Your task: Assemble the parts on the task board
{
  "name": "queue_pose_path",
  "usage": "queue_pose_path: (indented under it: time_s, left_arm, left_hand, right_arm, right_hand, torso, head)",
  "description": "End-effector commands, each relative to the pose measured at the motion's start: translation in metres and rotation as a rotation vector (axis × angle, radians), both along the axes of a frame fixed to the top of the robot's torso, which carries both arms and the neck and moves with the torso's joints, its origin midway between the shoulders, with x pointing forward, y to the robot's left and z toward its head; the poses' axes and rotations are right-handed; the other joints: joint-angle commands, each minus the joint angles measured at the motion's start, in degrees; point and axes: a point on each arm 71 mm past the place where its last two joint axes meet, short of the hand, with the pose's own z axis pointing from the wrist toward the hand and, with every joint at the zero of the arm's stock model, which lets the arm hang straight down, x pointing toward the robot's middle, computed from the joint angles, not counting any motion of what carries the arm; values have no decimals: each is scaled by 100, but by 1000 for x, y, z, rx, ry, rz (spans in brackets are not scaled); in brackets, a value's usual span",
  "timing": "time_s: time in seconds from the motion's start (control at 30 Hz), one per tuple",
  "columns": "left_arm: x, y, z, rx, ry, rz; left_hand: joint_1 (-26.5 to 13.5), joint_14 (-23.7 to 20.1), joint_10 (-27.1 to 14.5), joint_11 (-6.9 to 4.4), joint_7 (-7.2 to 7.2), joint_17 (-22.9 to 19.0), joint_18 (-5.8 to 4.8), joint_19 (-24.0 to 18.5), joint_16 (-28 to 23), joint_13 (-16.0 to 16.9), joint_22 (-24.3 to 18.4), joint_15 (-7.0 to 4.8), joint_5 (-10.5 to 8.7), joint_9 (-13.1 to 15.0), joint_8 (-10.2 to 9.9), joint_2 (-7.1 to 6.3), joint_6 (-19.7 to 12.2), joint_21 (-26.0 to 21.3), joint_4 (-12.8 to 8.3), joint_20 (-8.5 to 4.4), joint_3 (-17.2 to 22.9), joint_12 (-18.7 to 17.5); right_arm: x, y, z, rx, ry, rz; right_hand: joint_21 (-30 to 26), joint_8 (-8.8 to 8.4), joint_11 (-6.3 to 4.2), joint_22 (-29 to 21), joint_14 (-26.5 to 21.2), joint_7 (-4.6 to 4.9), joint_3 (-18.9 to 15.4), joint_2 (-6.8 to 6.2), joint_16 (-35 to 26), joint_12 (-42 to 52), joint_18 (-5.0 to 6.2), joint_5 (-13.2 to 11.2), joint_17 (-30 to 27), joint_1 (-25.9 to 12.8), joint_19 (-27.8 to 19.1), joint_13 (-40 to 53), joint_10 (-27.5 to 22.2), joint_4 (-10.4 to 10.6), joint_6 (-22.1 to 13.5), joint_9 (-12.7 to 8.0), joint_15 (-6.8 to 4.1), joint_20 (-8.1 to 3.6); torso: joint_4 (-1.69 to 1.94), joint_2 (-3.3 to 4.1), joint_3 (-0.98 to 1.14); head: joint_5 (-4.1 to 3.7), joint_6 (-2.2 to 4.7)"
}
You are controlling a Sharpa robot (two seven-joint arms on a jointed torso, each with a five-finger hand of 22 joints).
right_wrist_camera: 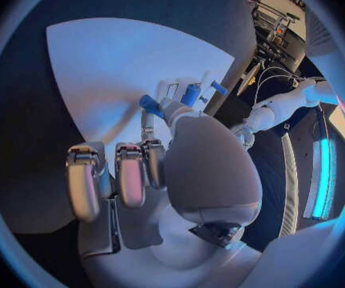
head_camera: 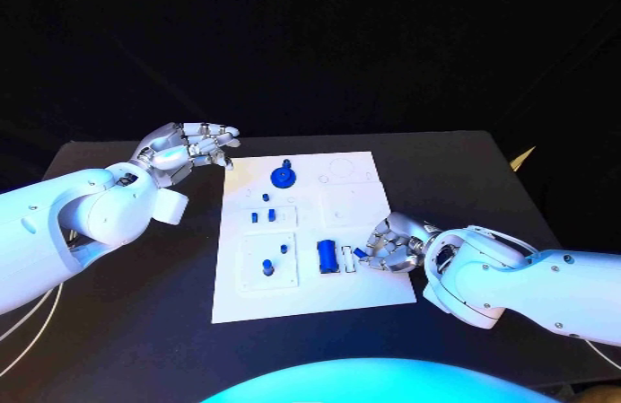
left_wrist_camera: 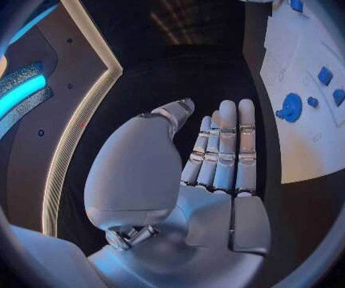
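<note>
Right hand (head_camera: 392, 246) sits low at the near right edge of the task board (head_camera: 349, 300), fingers curled in around a small blue part (right_wrist_camera: 192, 95); from its wrist camera I see that piece pinched up at the fingertips, with a second blue bit (right_wrist_camera: 150, 102) just beside it, though I cannot tell whether that one is held or simply lying on the board. Just beside the hand, a larger blue block (head_camera: 327, 256) rests on the white plate. Further up the board sit a round blue knob (head_camera: 284, 177) and a few small blue pegs (head_camera: 264, 215). I judge these pieces to be light, rigid plastic, smooth enough to slip or twist in a pinch, so I would hold each across its flat sides and keep the squeeze gentle. Left hand (head_camera: 192, 146) hovers off the far left corner, fingers close together and partly bent, holding nothing
</note>
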Motion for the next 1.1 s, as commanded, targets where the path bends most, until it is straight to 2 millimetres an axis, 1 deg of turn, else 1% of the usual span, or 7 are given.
queue_pose_path:
  time_s: [0.03,0.27,0.47,0.6,0.67,0.83,1.1]
  left_arm:
    - [-1,-2,1,-6,-7,-13]
    - [-1,-2,1,-6,-6,-14]
    - [-1,-1,1,-6,-6,-15]
    - [-1,-2,1,-7,-5,-16]
    - [-1,-1,1,-6,-5,-16]
    - [-1,-1,1,-6,-5,-15]
    - [-1,-1,1,-6,-5,-15]
  left_hand:
    - [38,-28,-23,0,10,-8,70,41,-36,-7,-10,-1,15,5,10,32,-45,-11,15,-9,-26,30]
    - [38,-28,-23,0,10,-8,70,41,-36,-7,-10,-1,15,5,10,32,-45,-11,15,-9,-26,30]
    - [38,-28,-23,0,10,-8,70,41,-36,-7,-10,-1,15,5,10,32,-45,-11,15,-9,-26,30]
    - [38,-28,-23,0,10,-8,70,41,-36,-7,-10,-1,15,5,10,32,-45,-11,15,-9,-26,30]
    - [38,-28,-23,0,10,-8,70,41,-36,-7,-10,-1,15,5,10,32,-45,-11,15,-9,-26,30]
    - [38,-28,-23,0,10,-8,70,41,-36,-7,-10,-1,15,5,10,32,-45,-11,15,-9,-26,30]
    - [38,-28,-23,0,10,-8,70,41,-36,-7,-10,-1,15,5,10,32,-45,-11,15,-9,-26,30]
  right_arm:
    - [0,6,-2,46,28,4]
    - [1,16,-6,52,40,24]
    - [2,23,-6,60,34,32]
    - [3,25,-7,45,22,40]
    - [4,24,-7,37,20,43]
    - [5,25,-9,17,23,57]
    - [6,25,-10,-8,12,64]
  right_hand:
    - [26,27,-46,1509,515,-26,47,0,39,36,-82,3,1097,-59,599,1083,242,1,28,-3,-57,-59]
    - [26,52,-36,1509,513,-15,109,-80,35,38,-82,-14,1087,-320,599,1085,248,38,21,41,-51,-60]
    - [26,64,-30,1509,514,-8,135,-93,36,45,-82,-17,1092,-530,599,1089,253,62,19,68,-46,-57]
    - [26,68,-30,1509,513,-8,136,-124,34,43,-82,-20,1086,-588,599,1088,254,53,17,77,-45,-56]
    - [26,76,-30,1509,513,-9,136,-139,34,37,-82,-21,1087,-639,599,1085,252,56,26,86,-45,-55]
    - [26,96,-32,1509,511,-12,129,-180,31,26,-82,-23,1080,-781,599,1080,249,62,43,109,-46,-54]
    - [26,120,-38,1509,510,-23,136,-178,27,24,-82,-21,1072,-847,599,1079,249,62,70,126,-48,-55]
  torso:
    - [-7,0,1]
    - [-7,2,3]
    - [-9,4,4]
    - [-5,4,2]
    - [-5,2,1]
    - [-10,3,3]
    - [-10,5,3]
  head:
    - [13,-7]
    - [22,-10]
    - [25,-3]
    - [22,-4]
    - [20,-19]
    - [27,-29]
    - [23,-42]
